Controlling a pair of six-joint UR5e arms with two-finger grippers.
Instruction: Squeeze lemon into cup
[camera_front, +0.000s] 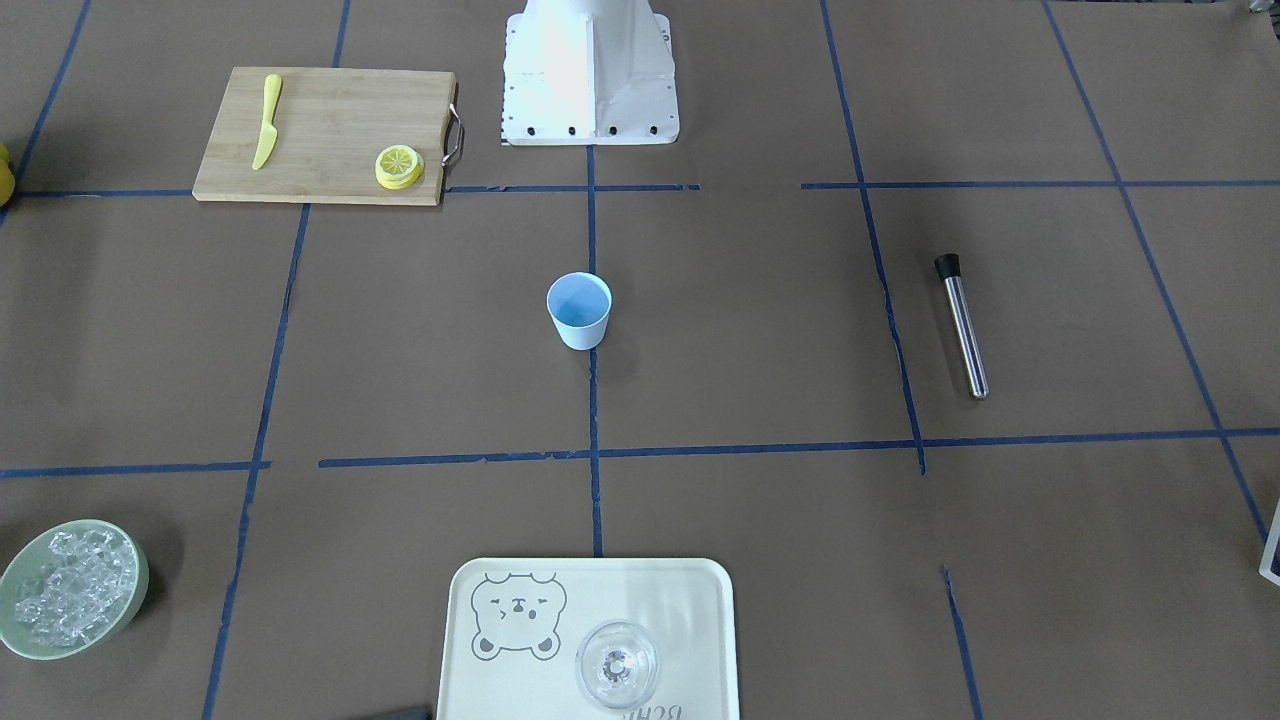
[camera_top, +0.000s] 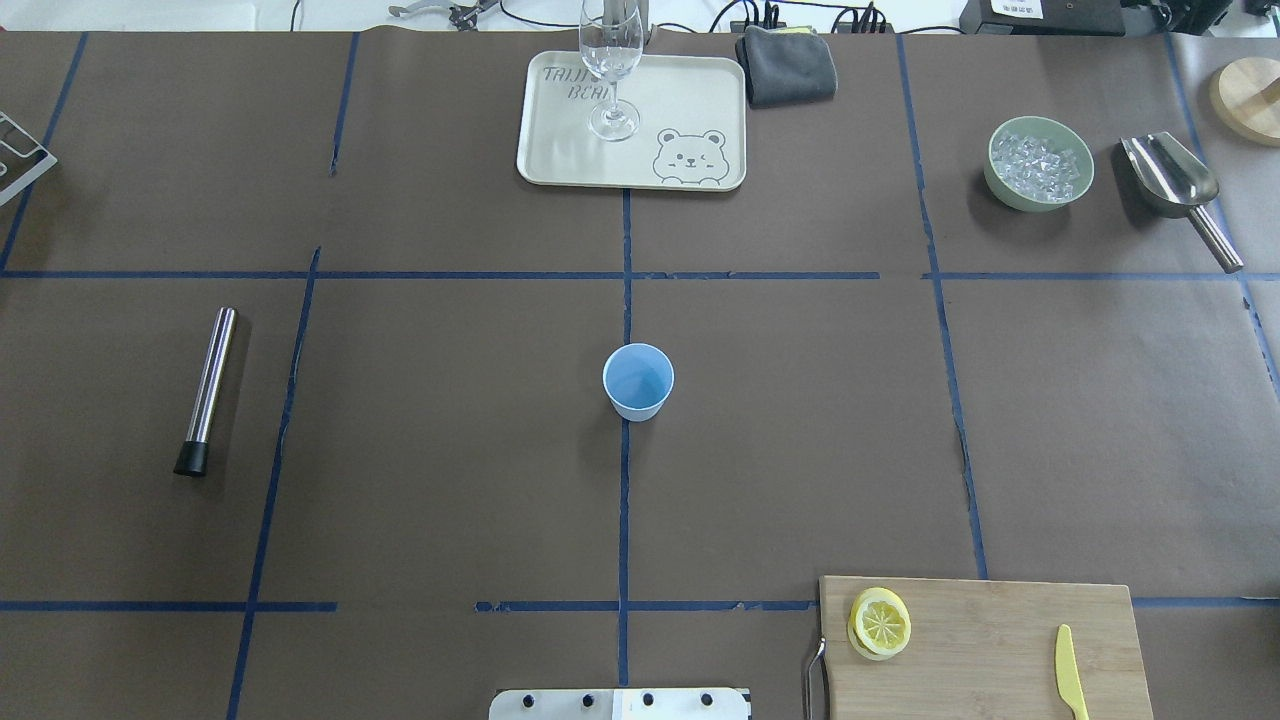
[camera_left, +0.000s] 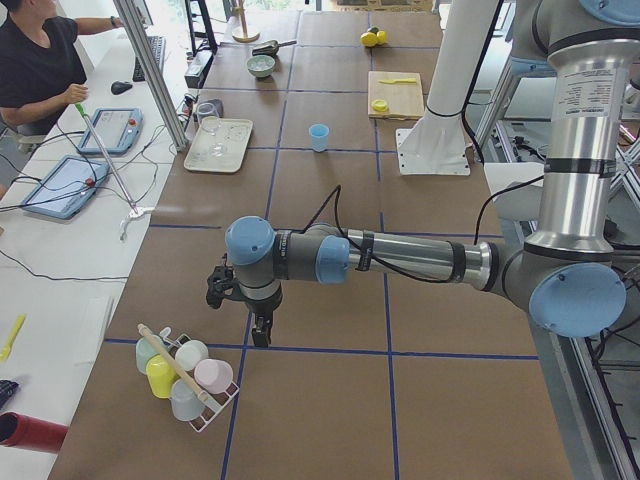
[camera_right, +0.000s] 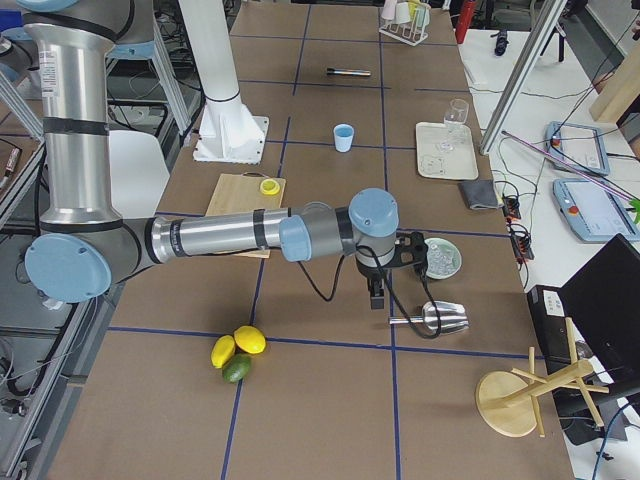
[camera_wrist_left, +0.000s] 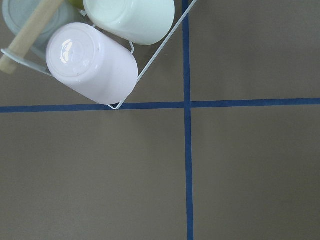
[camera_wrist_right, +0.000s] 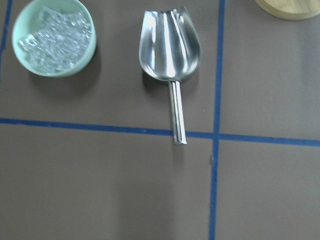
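Note:
The light-blue cup (camera_front: 579, 310) stands upright at the table's middle, also in the overhead view (camera_top: 638, 381). A stack of lemon slices (camera_front: 399, 166) lies on the wooden cutting board (camera_front: 330, 130), at its corner near the robot base (camera_top: 880, 622). My left gripper (camera_left: 258, 335) hangs over the table's left end beside a rack of cups (camera_left: 185, 375), far from the cup. My right gripper (camera_right: 375, 297) hangs over the right end near a steel scoop (camera_right: 440, 318). Both show only in the side views, so I cannot tell whether they are open or shut.
A yellow knife (camera_top: 1070, 686) lies on the board. A steel muddler (camera_top: 207, 388) lies to the left. A tray (camera_top: 560, 150) with a clear glass (camera_top: 611, 70) sits at the far edge. A green bowl of ice (camera_top: 1038, 163) and the scoop (camera_top: 1175, 185) are at the far right.

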